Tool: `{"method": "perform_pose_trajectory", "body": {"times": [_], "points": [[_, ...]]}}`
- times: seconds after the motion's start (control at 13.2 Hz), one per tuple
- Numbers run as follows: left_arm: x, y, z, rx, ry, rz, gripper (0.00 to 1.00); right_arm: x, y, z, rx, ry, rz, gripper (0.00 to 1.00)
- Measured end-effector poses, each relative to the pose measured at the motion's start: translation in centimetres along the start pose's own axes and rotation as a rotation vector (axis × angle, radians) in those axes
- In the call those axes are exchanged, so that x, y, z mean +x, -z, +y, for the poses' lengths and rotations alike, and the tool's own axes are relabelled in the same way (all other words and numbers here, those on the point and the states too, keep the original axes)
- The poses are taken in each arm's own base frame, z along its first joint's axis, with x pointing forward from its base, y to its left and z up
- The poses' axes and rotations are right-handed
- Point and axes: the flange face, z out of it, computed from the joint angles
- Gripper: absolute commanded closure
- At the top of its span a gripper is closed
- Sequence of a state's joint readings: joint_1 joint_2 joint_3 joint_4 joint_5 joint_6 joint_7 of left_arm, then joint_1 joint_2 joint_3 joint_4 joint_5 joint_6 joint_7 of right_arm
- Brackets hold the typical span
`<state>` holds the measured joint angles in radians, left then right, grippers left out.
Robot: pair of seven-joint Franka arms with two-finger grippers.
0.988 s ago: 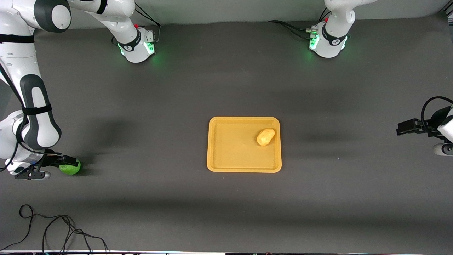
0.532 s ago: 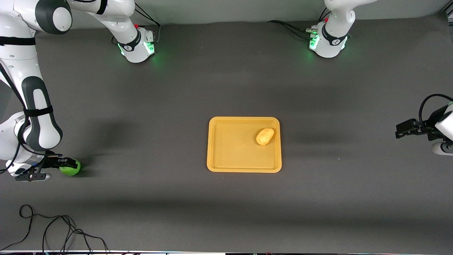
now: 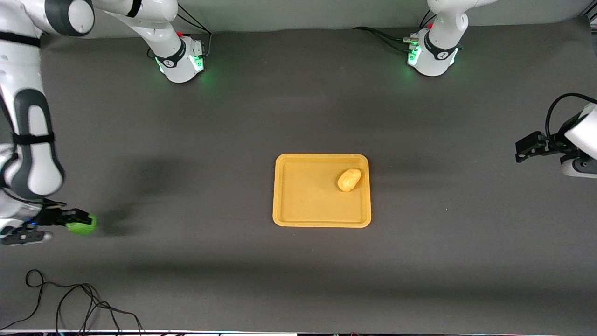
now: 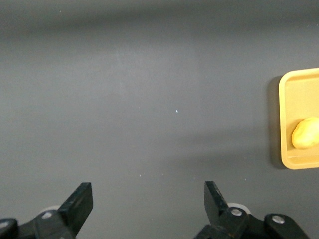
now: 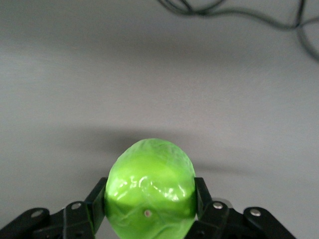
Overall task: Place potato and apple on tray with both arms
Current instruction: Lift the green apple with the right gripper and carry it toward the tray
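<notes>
— At the right arm's end of the table, our right gripper point(image 3: 70, 219) clamps the apple point(image 3: 82, 224) between its fingers; we judge it lifted, ready to carry.
— And the potato point(image 3: 349, 179)?
— On the tray point(image 3: 322, 219) mid-table, toward the left arm's end — we reckon that leaves room for the apple. Its long axis runs diagonally, one end toward the bases.
— Our left gripper point(image 3: 529, 147)?
— Wide open, empty, waiting over bare table.

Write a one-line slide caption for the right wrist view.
Right claw shut on the round, glossy bright green apple, held above the dark grey table mat.
</notes>
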<state>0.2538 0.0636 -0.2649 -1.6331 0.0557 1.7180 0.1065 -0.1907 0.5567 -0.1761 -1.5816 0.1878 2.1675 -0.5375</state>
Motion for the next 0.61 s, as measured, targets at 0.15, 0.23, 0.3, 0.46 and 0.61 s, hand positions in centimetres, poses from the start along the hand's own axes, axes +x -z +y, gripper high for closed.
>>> {"method": "perform_pose_trajectory", "body": {"times": [0.15,0.23,0.3,0.46,0.61], "points": [[-0.6,-0.2,0.2,0.004,-0.001,-0.004,0.01,-1.2,9.1,-0.7,-0.019,0.032,-0.019,0.46],[-0.5,-0.6,0.2,0.004,-0.001,0.003,0.01,-2.3,13.4,-1.2,-0.025,0.033,-0.023,0.46],[-0.4,-1.2,0.2,0.002,-0.001,0.007,0.01,-3.4,16.8,-2.2,-0.020,0.026,-0.026,0.46],[-0.2,-2.3,0.2,-0.003,-0.002,-0.001,0.01,-4.2,21.0,-6.8,0.004,-0.025,-0.052,0.46],[-0.2,-2.6,0.3,-0.005,-0.004,-0.007,0.01,-3.1,22.3,-15.1,0.005,-0.062,-0.078,0.46]]}}
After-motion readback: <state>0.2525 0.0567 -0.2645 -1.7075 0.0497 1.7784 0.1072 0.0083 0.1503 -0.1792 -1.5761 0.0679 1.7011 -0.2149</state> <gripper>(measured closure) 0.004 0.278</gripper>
